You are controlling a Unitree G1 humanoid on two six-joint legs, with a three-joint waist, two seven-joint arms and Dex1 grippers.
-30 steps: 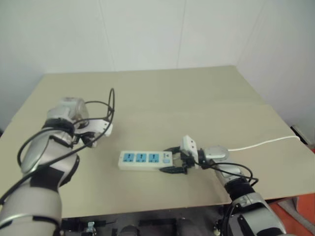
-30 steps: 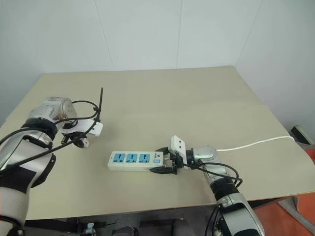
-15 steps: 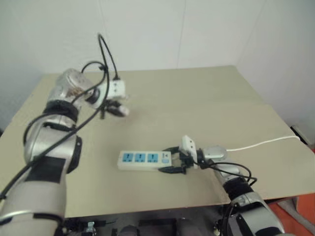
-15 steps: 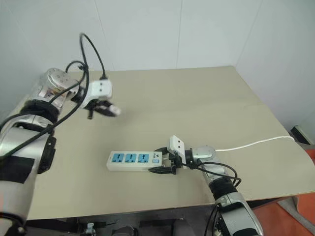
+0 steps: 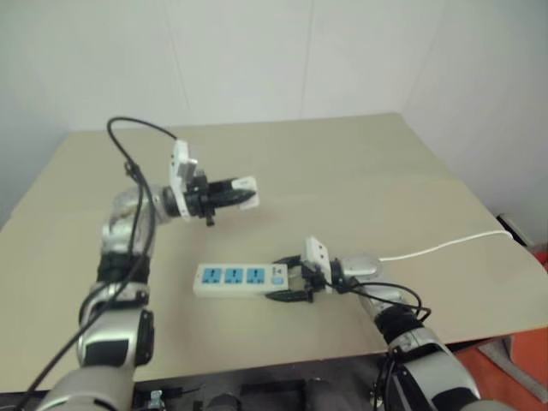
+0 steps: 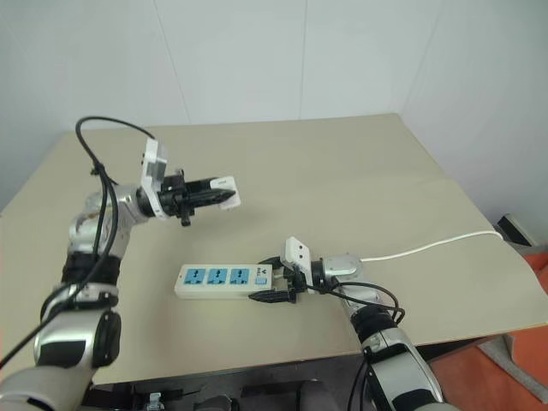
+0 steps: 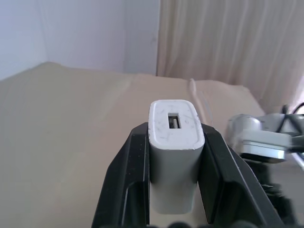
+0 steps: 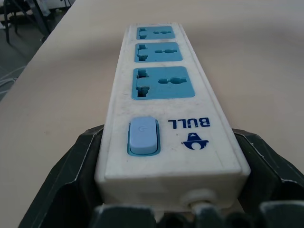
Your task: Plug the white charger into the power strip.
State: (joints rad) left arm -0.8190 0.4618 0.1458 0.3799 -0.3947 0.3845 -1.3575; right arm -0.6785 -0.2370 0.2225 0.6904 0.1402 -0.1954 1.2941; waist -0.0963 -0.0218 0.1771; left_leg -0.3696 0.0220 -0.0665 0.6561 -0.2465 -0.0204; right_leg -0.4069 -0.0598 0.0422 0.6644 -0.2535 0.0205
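The white charger [image 7: 175, 142] sits clamped between the two black fingers [image 7: 126, 185] of my left gripper [image 5: 247, 193], which is shut on it. That gripper hovers above the table, level and pointing to the right, up and to the left of the power strip. The power strip [image 5: 238, 278] lies flat near the table's front edge, its three blue sockets [image 8: 160, 83] facing up. My right gripper [image 5: 279, 279] is shut on its switch end, one finger [image 8: 78, 164] along each side. The light blue switch [image 8: 142, 136] lies nearest that wrist.
The strip's thin white cord [image 5: 445, 244] runs right across the beige table [image 5: 342, 163] toward its right edge. White walls stand behind the table. Black cables [image 5: 128, 154] loop over my left arm.
My left arm has swung up and to the right from the table's left side and turned level, carrying the charger closer to the strip. The right gripper and strip have stayed put.
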